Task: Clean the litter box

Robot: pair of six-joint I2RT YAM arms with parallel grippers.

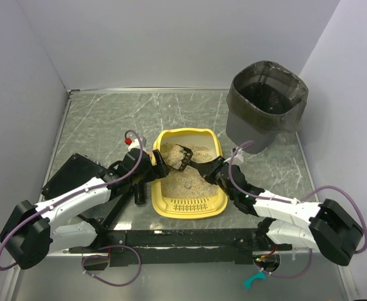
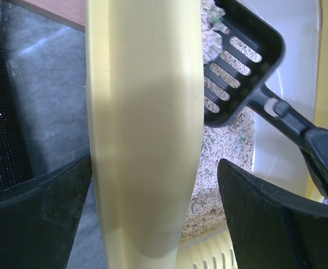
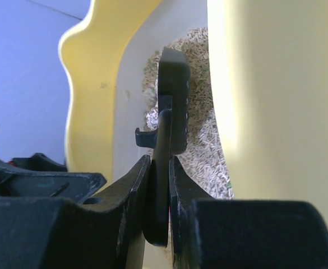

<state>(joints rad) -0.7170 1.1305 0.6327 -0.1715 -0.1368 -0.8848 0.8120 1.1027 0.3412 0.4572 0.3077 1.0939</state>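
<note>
Pinched narrow in the right claw [image 3: 159,162]: the handle of a black slotted plastic scoop [image 3: 172,84], its blade just ahead of the fingertips at the beige granular litter [image 3: 200,129]. Best to push forward shallow, lift level, then shake gently to sift clean grains out. Spread wide around the left claw's [image 2: 152,185] gap: the rim of the shallow yellow plastic litter box [image 2: 144,112], not yet gripped. Close there first to steady it. Well beyond the right claw, a dark grey squarish lined bin [image 1: 265,106].
</note>
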